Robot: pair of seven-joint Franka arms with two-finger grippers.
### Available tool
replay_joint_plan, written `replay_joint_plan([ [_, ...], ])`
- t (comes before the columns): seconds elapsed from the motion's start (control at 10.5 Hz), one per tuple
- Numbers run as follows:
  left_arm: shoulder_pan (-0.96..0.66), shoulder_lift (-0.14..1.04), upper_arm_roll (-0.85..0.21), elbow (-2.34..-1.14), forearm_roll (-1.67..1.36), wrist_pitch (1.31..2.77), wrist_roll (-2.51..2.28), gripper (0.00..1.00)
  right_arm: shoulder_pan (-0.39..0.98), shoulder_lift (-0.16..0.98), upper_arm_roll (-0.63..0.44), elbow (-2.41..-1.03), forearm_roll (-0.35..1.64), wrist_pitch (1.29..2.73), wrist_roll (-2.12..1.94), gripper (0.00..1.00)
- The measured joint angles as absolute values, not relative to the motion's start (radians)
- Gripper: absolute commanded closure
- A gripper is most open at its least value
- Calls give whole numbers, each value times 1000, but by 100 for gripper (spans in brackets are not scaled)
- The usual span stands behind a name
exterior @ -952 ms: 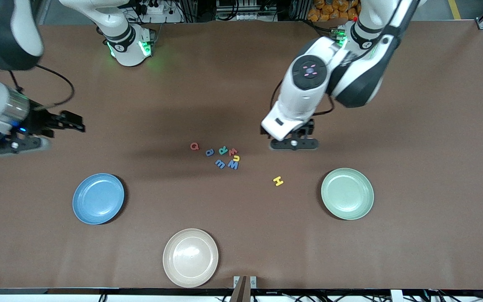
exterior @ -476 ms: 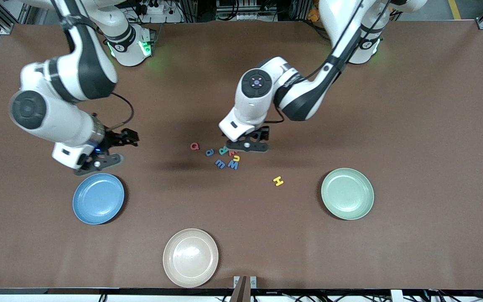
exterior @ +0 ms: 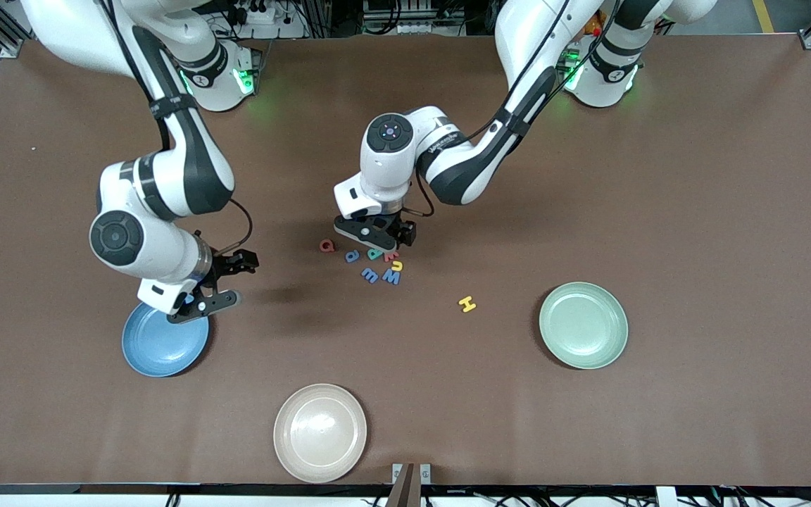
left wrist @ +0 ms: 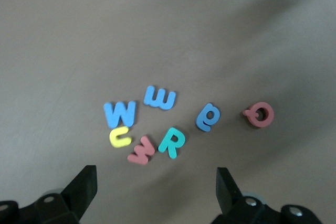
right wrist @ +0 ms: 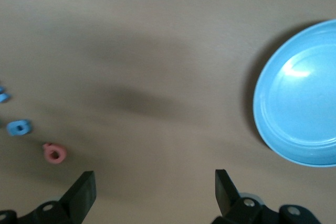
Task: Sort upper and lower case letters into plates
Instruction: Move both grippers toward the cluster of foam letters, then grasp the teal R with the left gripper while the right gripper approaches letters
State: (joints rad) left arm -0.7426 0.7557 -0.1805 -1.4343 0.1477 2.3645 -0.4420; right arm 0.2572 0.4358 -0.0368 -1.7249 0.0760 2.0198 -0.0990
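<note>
Over the letters (left wrist: 157, 124) we hold the left gripper (left wrist: 152, 192), jaws spread, nothing between; right gripper (exterior: 198, 304), also spread, hangs over the blue plate's (exterior: 159, 352) rim.

Eight foam letters (exterior: 375, 262), three plates (exterior: 583, 325), two arms (exterior: 462, 158)

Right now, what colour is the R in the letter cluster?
Teal; the R shows best in the left wrist view.
</note>
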Motion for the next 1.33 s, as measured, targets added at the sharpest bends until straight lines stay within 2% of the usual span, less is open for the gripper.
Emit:
replay_joint_plan([
  [0.29,-742,833,-172,-1434,158,2493,-242,1,208,461,-38,-1725,76,2025,-99,0],
  [0.67,-753,885,-172,-1428,199,2561,-184,34,185,493,-36,-1725,76,2023,4,0],
  [0.76,-756,886,-172,-1426,199,2561,-170,37,186,506,-35,-1725,76,2024,30,0],
  [1.14,-775,902,-171,-1425,201,2583,-159,37,186,536,-35,-1725,76,2029,46,0],
  [1.24,-780,910,-168,-1425,203,2597,-158,43,186,536,-35,-1725,76,2029,47,0],
  [1.33,-785,918,-160,-1425,203,2606,-157,44,186,537,-35,-1725,76,2029,48,0],
])
